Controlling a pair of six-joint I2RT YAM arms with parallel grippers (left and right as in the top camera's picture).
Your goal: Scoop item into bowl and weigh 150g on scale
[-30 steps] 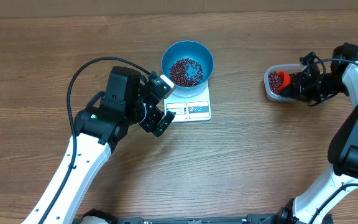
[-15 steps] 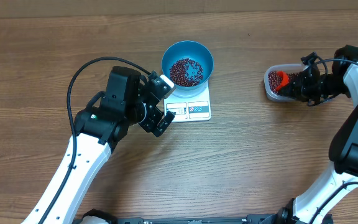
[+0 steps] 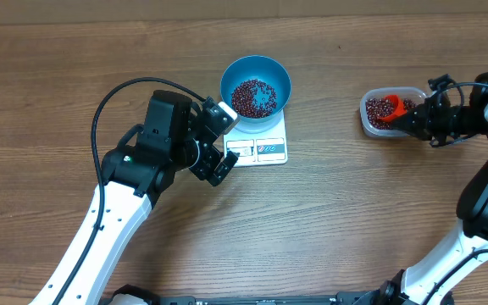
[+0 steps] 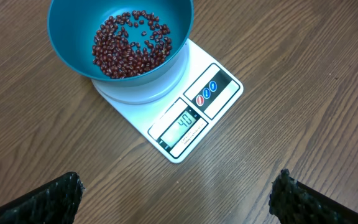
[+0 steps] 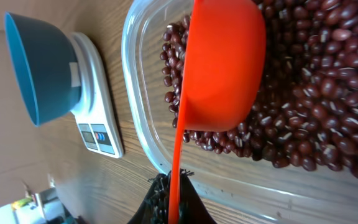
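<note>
Over the last second the right arm had drawn back toward the right, and the orange scoop (image 3: pixel 390 106) it carried had slid from the left end of the clear tub (image 3: pixel 365 114) toward its middle. The right gripper (image 3: pixel 422 119) was clamped tight on the scoop's thin handle. In the right wrist view the scoop's cup showed its rounded back, tipped on edge among the tub's beans (image 5: pixel 328 93). I could not tell whether it had anything in it. To my eye this was a dragging stroke to gather another load, not a carry.

Nothing had changed on the other side. The left gripper (image 3: pixel 224 141) hung with its jaws spread wide and empty, just near and left of the scale (image 3: pixel 261 146). The bowl (image 3: pixel 256 85) sat on the far part of the scale, with a loose layer of beans covering only its bottom. The display (image 4: pixel 184 124) was lit, but I could not read it with confidence. Judging by that shallow layer, 150 g looked some way off, so more scoops would be needed.
</note>
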